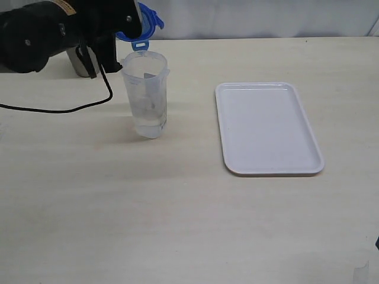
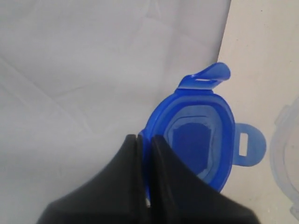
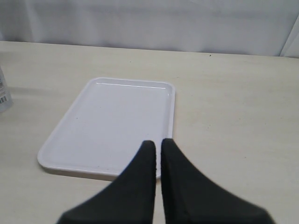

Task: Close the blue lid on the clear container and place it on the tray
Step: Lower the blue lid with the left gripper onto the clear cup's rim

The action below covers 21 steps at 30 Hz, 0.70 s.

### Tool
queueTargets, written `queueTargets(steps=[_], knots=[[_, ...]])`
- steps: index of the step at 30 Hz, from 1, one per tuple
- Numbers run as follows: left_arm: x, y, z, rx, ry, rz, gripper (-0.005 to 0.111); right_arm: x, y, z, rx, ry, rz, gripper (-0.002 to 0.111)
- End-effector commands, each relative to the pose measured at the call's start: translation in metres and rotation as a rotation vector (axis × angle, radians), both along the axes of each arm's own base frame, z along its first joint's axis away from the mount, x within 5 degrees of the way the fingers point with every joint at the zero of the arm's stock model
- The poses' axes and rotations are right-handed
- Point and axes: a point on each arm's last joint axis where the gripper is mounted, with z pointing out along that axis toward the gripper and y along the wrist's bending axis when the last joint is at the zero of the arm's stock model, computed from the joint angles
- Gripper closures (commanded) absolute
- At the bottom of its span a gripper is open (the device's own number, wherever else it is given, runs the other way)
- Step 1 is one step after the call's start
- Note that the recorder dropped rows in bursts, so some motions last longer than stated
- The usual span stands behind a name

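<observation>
1. The pale, faintly grained table [image 1: 177, 236] fills the foreground of the exterior view.
2. At the far left, the black left arm [image 1: 35, 35] carries one small yellow label [image 1: 65, 7]. Its print is too small to read. One black cable [image 1: 59, 110] loops from the arm across the tabletop.
3. One grey metal cup [image 1: 77, 62] stands behind the arm, and only a sliver of it shows.
4. The left gripper [image 2: 148, 186] pinches the rim of the blue lid [image 2: 196, 140] between its two black fingers and holds it in the air.
5. There is one lid: bright blue, roundish and translucent.
   - Two slotted flaps show in the left wrist view.
   - A darker rectangular patch shows through its middle, with no legible writing.
   - In the exterior view the lid hangs above and just behind the mouth of the clear container [image 1: 146, 94].
   - One flap dangles just over the rim; I cannot tell whether it touches.
6. There is one container. It stands upright on the table, left of the tray [image 1: 269, 127] and well apart from it.
   - It is translucent, tapers toward its base, and its mouth is uncovered.
   - A greyish patch on its wall cannot be read.
   - In the right wrist view a barcode label [image 3: 3, 93] shows on a clear object cut off by the frame, its digits illegible.
7. There is one tray: white, rectangular, with rounded corners and a low raised rim. It lies flat on the table, right of the middle.
8. The right gripper [image 3: 157, 158] hovers well short of the tray. Its two fingers are pressed almost together, leaving a thin slit and gripping nothing.
</observation>
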Motion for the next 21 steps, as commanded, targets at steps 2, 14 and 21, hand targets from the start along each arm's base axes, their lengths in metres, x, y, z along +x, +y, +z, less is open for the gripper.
queueTargets(steps=[2,14,21], knots=[[-0.007,0.001,0.009,-0.020,0.029,-0.005,0.107,0.000,0.000,0.000,-0.002,-0.006,-0.006,0.104],[-0.025,0.006,0.020,-0.008,0.095,-0.039,0.107,0.000,0.000,0.000,-0.002,-0.006,-0.006,0.104],[-0.029,0.005,0.016,0.009,0.146,-0.060,0.107,0.000,0.000,0.000,-0.002,-0.006,-0.006,0.104]])
